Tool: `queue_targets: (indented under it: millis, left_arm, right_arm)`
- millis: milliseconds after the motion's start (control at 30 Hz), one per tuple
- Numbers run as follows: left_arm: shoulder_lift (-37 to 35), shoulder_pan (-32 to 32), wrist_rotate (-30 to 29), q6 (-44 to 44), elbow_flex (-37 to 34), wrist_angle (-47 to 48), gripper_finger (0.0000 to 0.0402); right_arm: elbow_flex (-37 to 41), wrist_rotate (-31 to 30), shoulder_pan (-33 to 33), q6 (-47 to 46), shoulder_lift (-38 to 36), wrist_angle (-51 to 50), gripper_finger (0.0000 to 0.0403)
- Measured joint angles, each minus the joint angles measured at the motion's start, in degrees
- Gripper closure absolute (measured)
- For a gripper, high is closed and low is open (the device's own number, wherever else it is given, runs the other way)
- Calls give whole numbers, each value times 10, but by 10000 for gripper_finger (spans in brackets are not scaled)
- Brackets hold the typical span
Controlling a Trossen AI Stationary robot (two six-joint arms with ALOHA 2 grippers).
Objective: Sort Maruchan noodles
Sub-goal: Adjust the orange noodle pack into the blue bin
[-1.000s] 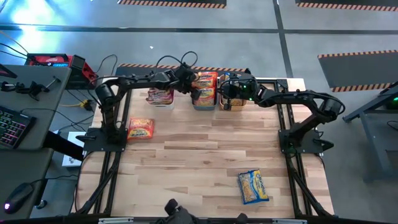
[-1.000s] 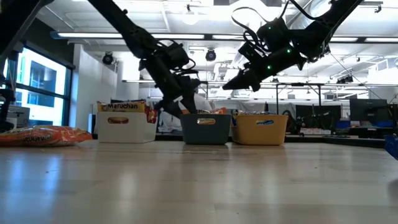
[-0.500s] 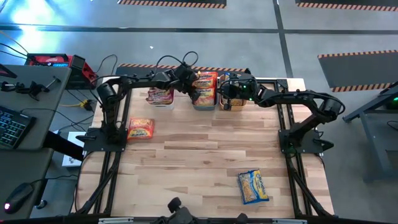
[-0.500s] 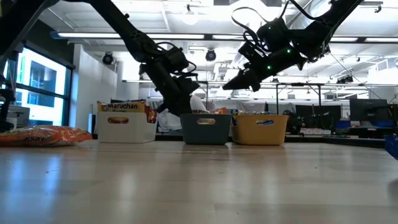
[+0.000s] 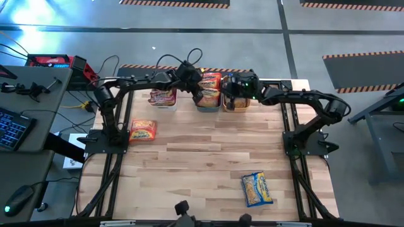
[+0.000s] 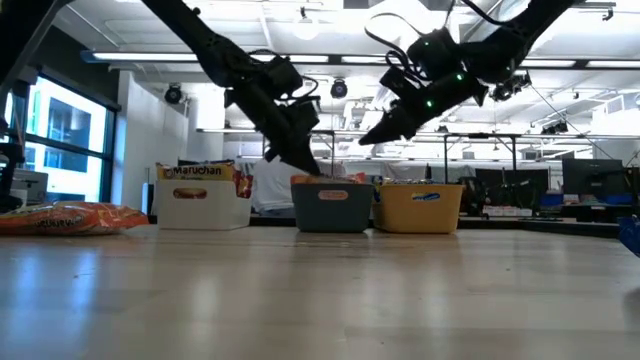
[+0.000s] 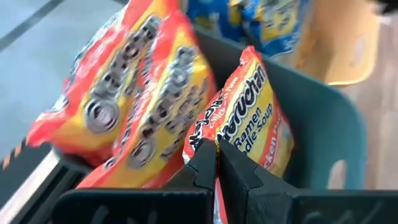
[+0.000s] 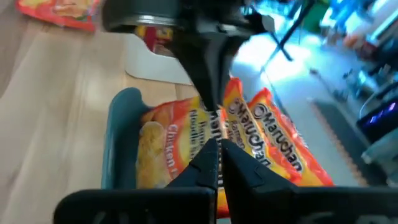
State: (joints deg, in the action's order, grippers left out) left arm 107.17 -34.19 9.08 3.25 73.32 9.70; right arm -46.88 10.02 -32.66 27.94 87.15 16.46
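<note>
Left gripper point(image 7: 216, 163): jaws newly closed together on edge of orange packet point(image 7: 249, 118) in teal bin. Right gripper point(image 8: 217, 163): closed.

Left end effector point(image 7: 216, 163) closed; right end effector point(image 8: 220, 163) closed.

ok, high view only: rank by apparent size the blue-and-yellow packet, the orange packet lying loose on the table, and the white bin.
1. Blue-and-yellow packet, largest.
2. Orange packet and white bin: too close to rank; the left arm covers part of the bin.
</note>
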Motion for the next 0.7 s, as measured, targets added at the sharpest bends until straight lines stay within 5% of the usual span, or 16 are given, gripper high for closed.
queue_targets:
  millis: [700]
  left_arm:
    - [-24,36,-11,50,0,1,401]
  right_arm:
    - [-243,70,-39,18,105,-356,178]
